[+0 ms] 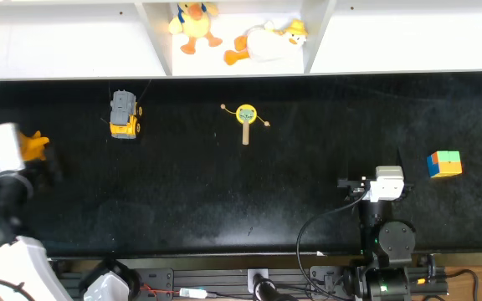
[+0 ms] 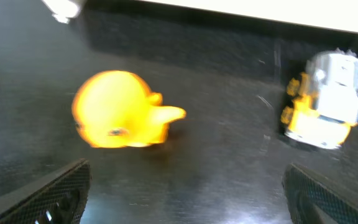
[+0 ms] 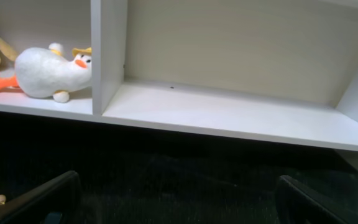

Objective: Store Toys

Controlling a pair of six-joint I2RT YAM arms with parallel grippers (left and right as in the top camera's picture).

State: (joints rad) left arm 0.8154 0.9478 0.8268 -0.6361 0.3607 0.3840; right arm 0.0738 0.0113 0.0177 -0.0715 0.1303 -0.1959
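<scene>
The yellow plush [image 1: 194,23] and white plush [image 1: 266,42] are sitting in the shelf's [image 1: 392,33] middle bay. The orange whale [image 2: 120,118], truck [image 2: 328,99], rattle [image 1: 246,117] and cube [image 1: 444,164] are lying on the desk [image 1: 224,192], waiting. You're holding the left fingers [image 2: 61,190] and right fingers [image 3: 42,199] wide open, gripping nothing.

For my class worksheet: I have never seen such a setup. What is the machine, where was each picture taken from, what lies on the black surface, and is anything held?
Two robot arms stand at a black table. One picture looks down from above; the others come from a camera on each wrist. On the table lie an orange whale, a yellow truck, a rattle and a coloured cube. A yellow plush duck and a white plush duck sit in the shelf. The left gripper and right gripper are open, holding nothing.
</scene>
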